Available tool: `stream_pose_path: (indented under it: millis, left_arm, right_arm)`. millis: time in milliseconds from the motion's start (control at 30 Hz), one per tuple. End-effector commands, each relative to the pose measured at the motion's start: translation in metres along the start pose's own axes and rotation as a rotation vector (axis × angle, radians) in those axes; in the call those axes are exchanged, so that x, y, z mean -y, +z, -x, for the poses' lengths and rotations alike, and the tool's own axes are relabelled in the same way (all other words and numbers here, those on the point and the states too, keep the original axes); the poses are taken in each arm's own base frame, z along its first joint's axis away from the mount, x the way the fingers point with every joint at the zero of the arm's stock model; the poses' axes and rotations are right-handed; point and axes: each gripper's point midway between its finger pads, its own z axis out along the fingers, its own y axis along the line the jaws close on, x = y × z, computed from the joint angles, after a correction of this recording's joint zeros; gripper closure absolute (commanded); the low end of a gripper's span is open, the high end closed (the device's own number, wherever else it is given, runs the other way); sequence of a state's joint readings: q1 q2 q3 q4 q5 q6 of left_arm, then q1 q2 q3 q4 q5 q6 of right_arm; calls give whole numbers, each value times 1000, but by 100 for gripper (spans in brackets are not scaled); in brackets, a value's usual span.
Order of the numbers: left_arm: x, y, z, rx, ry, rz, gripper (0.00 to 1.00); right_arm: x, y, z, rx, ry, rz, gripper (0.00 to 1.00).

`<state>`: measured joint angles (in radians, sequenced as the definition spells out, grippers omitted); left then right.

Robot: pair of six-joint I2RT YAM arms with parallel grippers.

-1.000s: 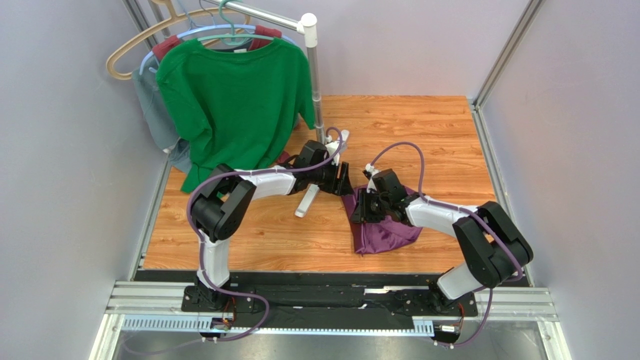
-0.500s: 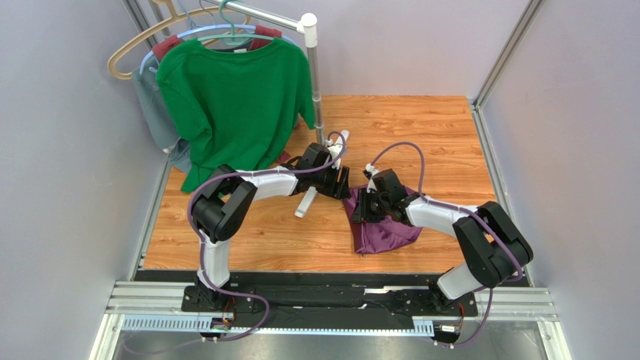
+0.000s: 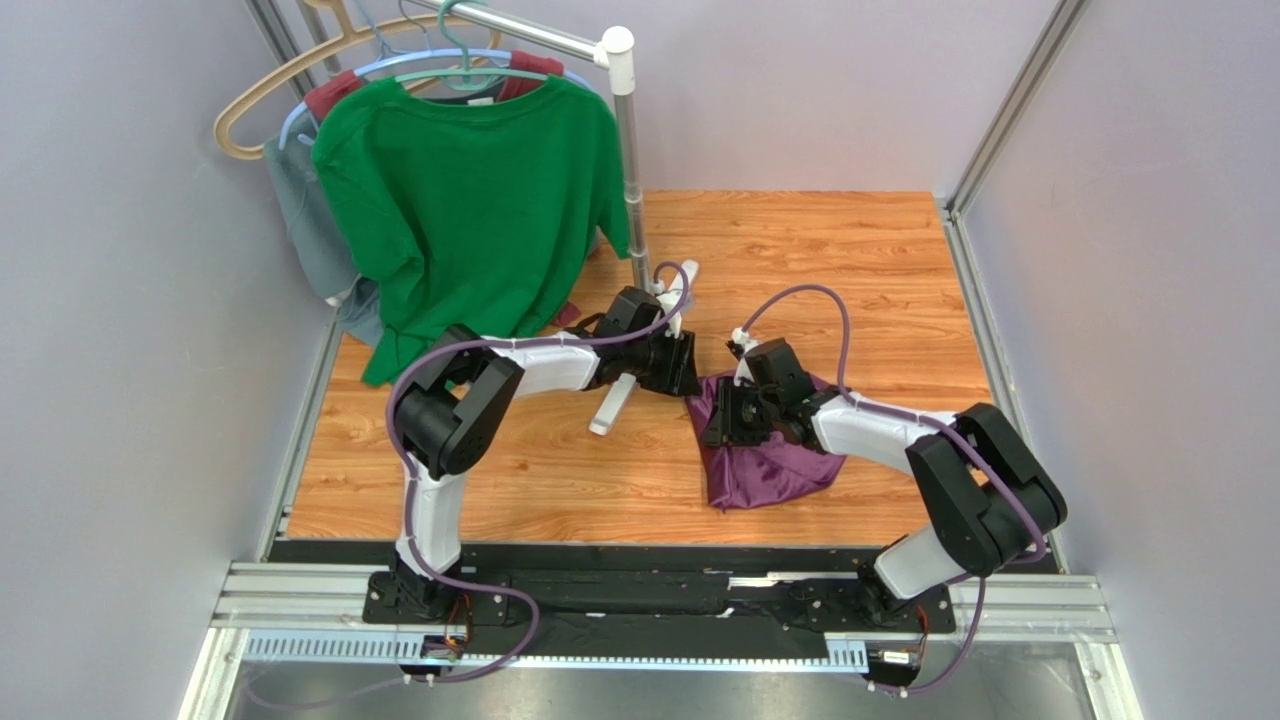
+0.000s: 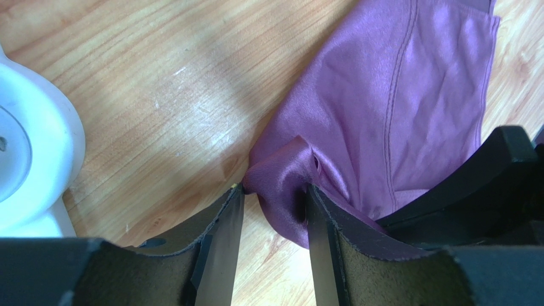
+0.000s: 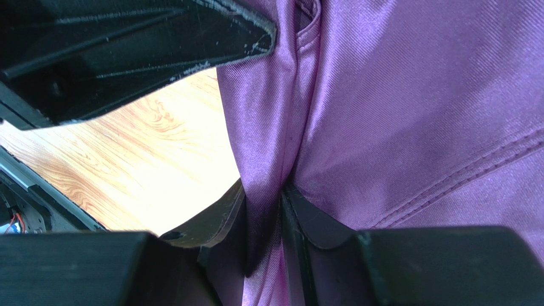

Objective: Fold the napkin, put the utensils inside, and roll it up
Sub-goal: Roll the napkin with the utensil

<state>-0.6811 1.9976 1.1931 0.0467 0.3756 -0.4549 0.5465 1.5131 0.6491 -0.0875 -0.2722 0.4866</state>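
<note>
The purple napkin (image 3: pixel 774 468) lies crumpled on the wooden table, right of centre. My right gripper (image 3: pixel 718 416) is shut on a fold at its left edge; in the right wrist view the cloth (image 5: pixel 415 95) is pinched tight in that gripper (image 5: pixel 265 204). My left gripper (image 3: pixel 688 368) meets the napkin's upper left corner. In the left wrist view a bunched corner of the napkin (image 4: pixel 396 108) sits between the tips of this gripper (image 4: pixel 271 197), whose jaws stand apart with bare wood showing between them. The utensils are out of view.
A green T-shirt (image 3: pixel 458 195) hangs on a rack at the back left, with other garments behind it. The rack's pole (image 3: pixel 631 165) stands just behind my left gripper, and its white foot runs beneath the gripper; the foot (image 4: pixel 25 159) also shows close by in the left wrist view. Walls enclose the table.
My left gripper has come down slightly onto the napkin's corner and its jaws have narrowed. The right gripper and its hold have stayed still.
</note>
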Motion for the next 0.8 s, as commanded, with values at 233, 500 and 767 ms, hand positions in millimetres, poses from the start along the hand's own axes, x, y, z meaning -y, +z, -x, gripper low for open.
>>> stream_pose_path:
  millis: [233,500,767]
  left_arm:
    - [7,12,10,15,-21,-34,69]
    - [16,14,15,27,-26,-88,99]
    - [19,14,15,23,-25,-103,100]
  right_arm:
    - [39,-5,-59,-182,43,-147,69]
    - [30,-19,-38,-142,8,-157,57]
    - [3,-50,1,-39,-66,-157,45]
